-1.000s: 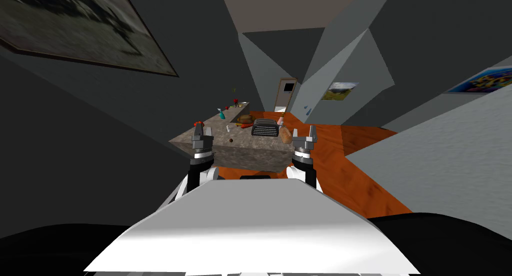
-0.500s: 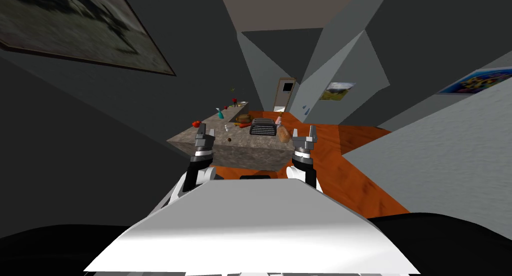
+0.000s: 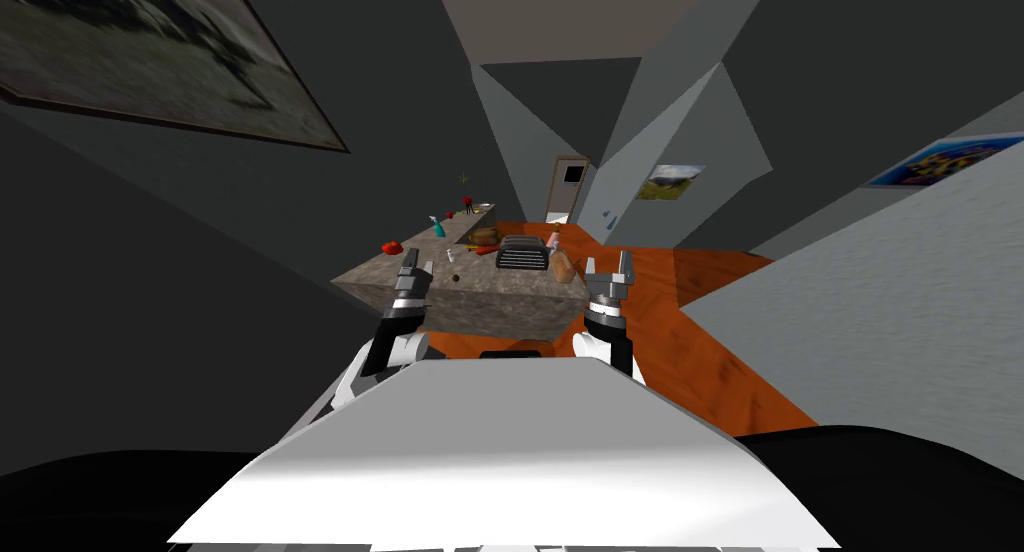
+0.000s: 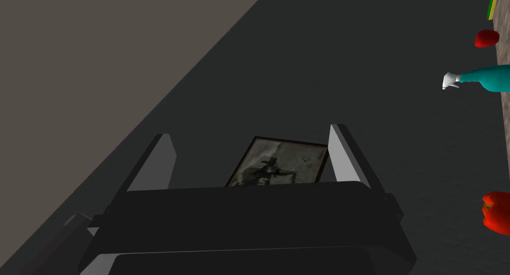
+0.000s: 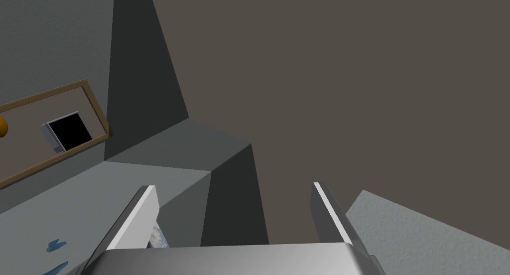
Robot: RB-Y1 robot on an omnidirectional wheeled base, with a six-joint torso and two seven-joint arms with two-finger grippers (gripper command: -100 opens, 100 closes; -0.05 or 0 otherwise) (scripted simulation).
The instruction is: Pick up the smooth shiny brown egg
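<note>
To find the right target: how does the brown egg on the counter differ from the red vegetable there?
The brown egg is dark brown and round; the red vegetable is bright red and lumpy. The egg looks smaller than the red vegetable. The egg lies toward the middle of the counter, the red vegetable at its left edge. Both rest on the counter, untouched.

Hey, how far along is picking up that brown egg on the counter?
Done: nothing; the brown egg lies untouched on the grey-brown counter. In hand: the left gripper hangs nearest it, open and empty; the right gripper is open too. Left: reach, close, lift.
</note>
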